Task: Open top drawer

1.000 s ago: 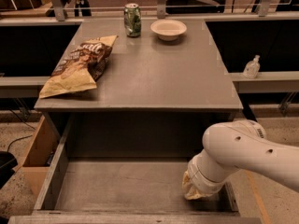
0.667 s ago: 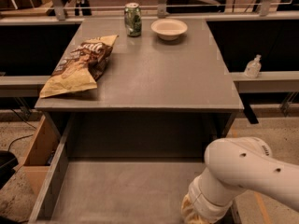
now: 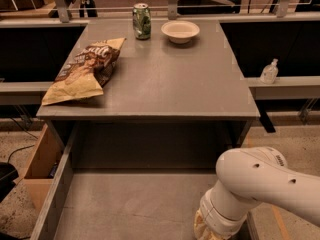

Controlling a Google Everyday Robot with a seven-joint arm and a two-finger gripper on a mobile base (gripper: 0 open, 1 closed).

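The top drawer [image 3: 125,204] is pulled far out from under the grey tabletop [image 3: 165,79]; its grey floor and left wall [image 3: 52,199] show, and its front panel and knob are below the frame. My white arm [image 3: 260,184] reaches down at the drawer's front right corner. The gripper's fingers show below the wrist [image 3: 215,224] at the bottom edge.
On the tabletop lie a chip bag [image 3: 82,69], a green can [image 3: 142,20] and a white bowl [image 3: 180,31]. A light plywood box [image 3: 42,164] stands left of the drawer. A small white bottle [image 3: 269,71] sits on the ledge at right.
The arm has moved toward the camera, and the drawer has slid further out, showing more of its floor.
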